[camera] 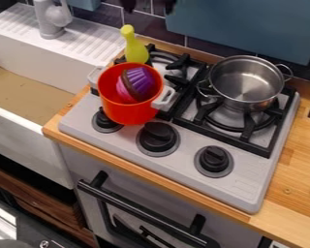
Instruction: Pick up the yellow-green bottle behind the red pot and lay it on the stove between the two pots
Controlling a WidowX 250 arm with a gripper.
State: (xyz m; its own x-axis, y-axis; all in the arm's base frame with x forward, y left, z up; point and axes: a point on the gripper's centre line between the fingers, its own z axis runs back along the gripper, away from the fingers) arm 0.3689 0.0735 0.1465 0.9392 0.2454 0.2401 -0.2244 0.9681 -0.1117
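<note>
Black gripper (149,5) at the far edge, left of middle, open, with nothing between its tips. Nearest to it, a yellow-green pin (137,52) at the stove's far left, just beyond the red pot (130,114). Slim end up, long axis close to upright with a slight lean left, base hidden by the pot. Inside the red pot, a purple cup (141,81), tilted. To the right, on the stove (248,181), a steel pot (247,82), open and upright.
</note>
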